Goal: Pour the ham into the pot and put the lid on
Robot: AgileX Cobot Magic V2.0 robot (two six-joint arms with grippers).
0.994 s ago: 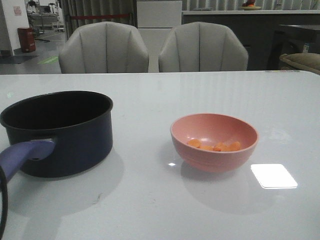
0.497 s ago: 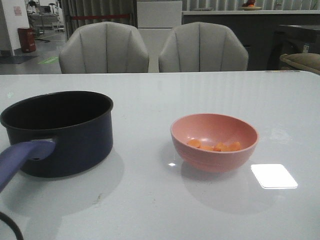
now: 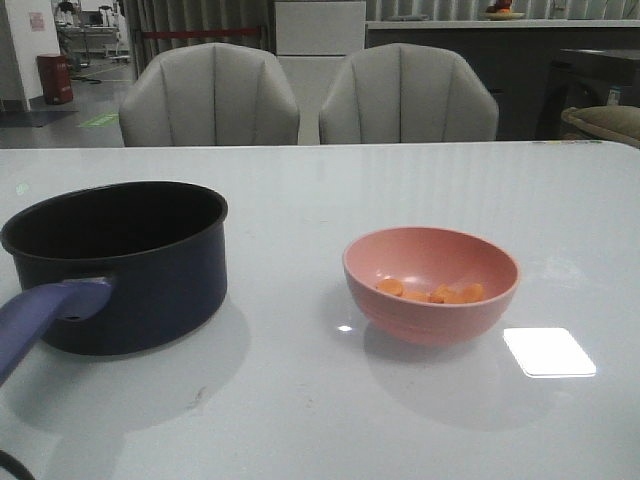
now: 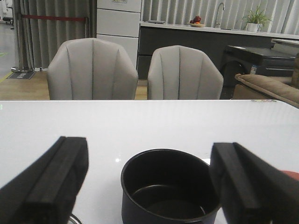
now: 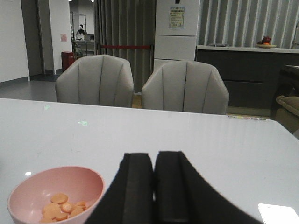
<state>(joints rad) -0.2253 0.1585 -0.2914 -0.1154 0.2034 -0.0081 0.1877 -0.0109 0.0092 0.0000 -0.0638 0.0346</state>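
Observation:
The dark navy pot stands empty on the table's left, its purple-blue handle pointing toward the near edge. The ham, several orange slices, lies in a salmon-pink bowl to the right of it. My left gripper is open wide and empty, in front of and above the pot, which shows between its fingers. My right gripper is shut and empty, beside the bowl with the ham. Neither gripper shows in the front view. The lid is out of view.
The white glossy table carries only the pot and the bowl, with a bright light patch near the bowl. Two grey chairs stand behind the far edge. A thin curved shiny edge peeks in by my left finger.
A dark cable at the lower left corner of the front view has dropped almost out of the picture. The pot and the bowl have not moved.

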